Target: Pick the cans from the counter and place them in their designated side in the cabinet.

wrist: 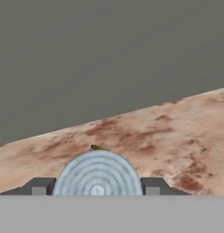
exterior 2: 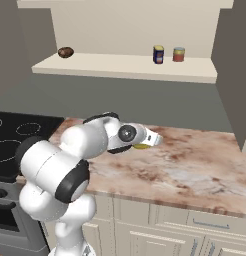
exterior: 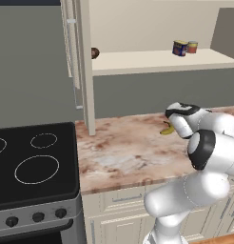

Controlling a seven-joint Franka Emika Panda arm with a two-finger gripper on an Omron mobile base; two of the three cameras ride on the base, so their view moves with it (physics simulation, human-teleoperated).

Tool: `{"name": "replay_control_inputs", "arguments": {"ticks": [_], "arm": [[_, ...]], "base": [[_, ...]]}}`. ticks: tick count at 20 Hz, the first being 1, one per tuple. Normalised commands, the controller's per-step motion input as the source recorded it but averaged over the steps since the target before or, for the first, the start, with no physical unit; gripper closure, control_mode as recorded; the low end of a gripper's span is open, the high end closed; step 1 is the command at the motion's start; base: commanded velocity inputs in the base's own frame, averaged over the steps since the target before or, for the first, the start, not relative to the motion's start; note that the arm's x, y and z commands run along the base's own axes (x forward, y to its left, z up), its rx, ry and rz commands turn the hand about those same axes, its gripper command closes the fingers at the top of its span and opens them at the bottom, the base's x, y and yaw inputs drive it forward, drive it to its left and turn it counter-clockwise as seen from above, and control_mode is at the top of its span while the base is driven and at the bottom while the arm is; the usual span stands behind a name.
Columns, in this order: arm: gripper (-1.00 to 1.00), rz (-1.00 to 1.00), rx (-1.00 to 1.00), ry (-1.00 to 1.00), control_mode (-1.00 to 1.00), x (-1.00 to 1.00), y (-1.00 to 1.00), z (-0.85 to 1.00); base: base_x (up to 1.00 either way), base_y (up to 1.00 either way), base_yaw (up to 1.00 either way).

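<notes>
My gripper (wrist: 96, 187) is shut on a can with a pale blue ribbed top (wrist: 98, 175), which sits between the two dark fingers (wrist: 39, 187). The hand (exterior 2: 154, 139) is tilted above the marbled counter (exterior: 123, 152) and points slantwise down toward where the counter meets the grey back wall. The held can's body is hidden. On the cabinet shelf (exterior: 138, 61) a dark blue can with a yellow label (exterior: 180, 48) stands upright, and a shorter red can (exterior: 192, 46) stands just to its right.
A yellow banana (exterior: 167, 129) lies on the counter just beyond the hand. A small brown round thing (exterior 2: 65, 52) rests at the shelf's left end. The tall cabinet door (exterior: 85, 71) stands open at the left. The black stove (exterior: 33, 162) adjoins the counter's left end.
</notes>
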Motion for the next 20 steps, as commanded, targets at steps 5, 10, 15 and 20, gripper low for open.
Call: {"name": "replay_control_inputs", "arguments": {"ticks": [5, 10, 15, 20], "arm": [[1.0, 0.0, -0.04, 0.0, -1.0, -0.08, 0.0, 0.44], [1.0, 0.0, -0.04, 0.0, -1.0, -0.08, 0.0, 0.43], [1.0, 0.0, -0.03, 0.05, -1.0, -0.08, 0.0, 0.47], [1.0, 0.0, 0.0, 0.2, -1.0, -0.09, 0.0, 0.44]], "base": [[0.0, 0.0, 0.0], [0.0, 0.0, 0.0], [0.0, 0.0, 0.0], [0.0, 0.0, 0.0]]}}
